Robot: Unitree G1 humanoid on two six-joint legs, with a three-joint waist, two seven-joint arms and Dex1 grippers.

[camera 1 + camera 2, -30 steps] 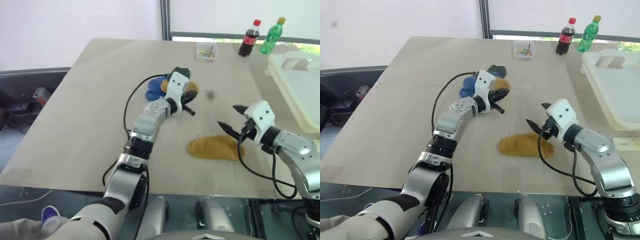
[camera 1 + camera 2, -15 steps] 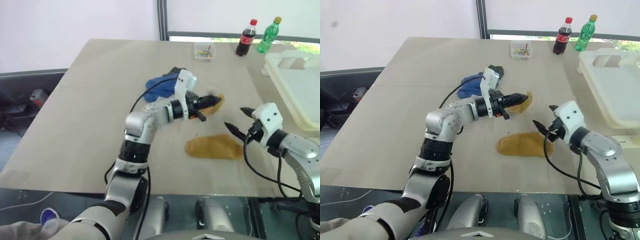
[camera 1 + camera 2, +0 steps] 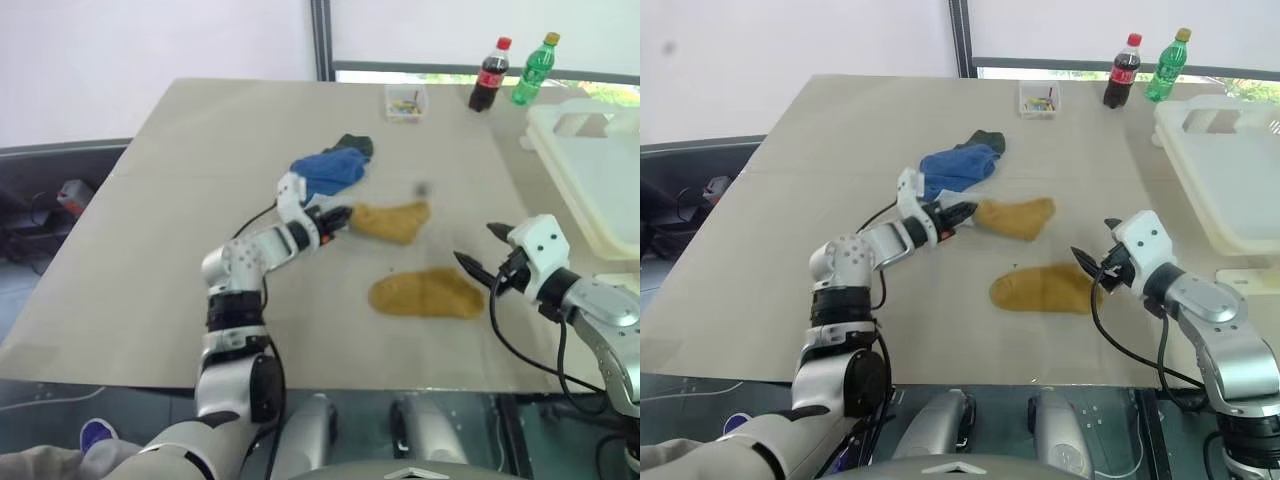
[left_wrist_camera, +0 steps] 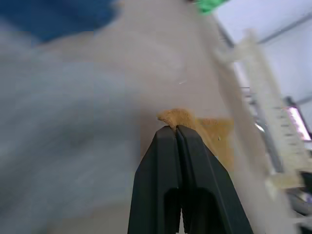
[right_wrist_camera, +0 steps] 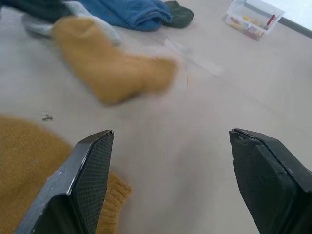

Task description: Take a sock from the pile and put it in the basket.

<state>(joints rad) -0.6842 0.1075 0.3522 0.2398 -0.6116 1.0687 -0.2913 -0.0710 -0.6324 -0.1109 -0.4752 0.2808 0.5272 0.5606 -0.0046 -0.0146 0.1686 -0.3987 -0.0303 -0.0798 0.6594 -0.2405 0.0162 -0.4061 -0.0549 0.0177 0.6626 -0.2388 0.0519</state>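
on the beige table (image 3: pixel 180 200) by a white wall, the left gripper (image 3: pixel 962 213) pinches a mustard sock (image 3: pixel 1015 216) beside the pile (image 3: pixel 960 165); right gripper (image 3: pixel 1092 257) spread; basket (image 3: pixel 1225 170) at the right edge.

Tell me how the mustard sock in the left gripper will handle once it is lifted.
Probably floppy: the mustard sock lies slack and flat on the table, pinched at one end by the shut left gripper, so the rest would likely dangle. Likely light for its size, being thin knit. It could slip, since at most a thin edge of the fabric is between the fingers.
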